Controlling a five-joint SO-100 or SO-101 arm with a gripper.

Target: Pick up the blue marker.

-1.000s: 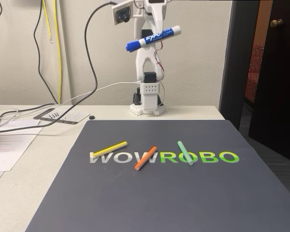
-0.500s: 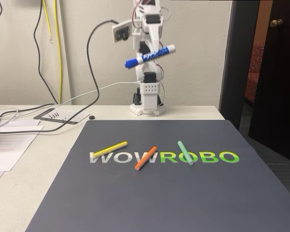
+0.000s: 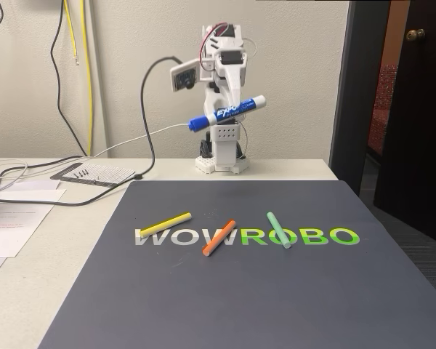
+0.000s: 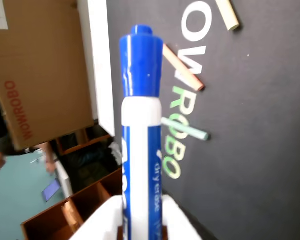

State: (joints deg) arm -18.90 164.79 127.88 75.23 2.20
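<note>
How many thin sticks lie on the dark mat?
3, all on the mat's printed letters in the fixed view: the yellow stick at left, the orange stick in the middle, the green stick at right. None seems hidden.

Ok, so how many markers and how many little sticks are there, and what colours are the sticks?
Blue marker: 1, held up in the pincer above the back of the table.
Yellow stick: 1, on the dark mat.
Orange stick: 1, on the mat.
Green stick: 1, on the mat.
Total: 4 things, 1 marker and 3 sticks.
</note>
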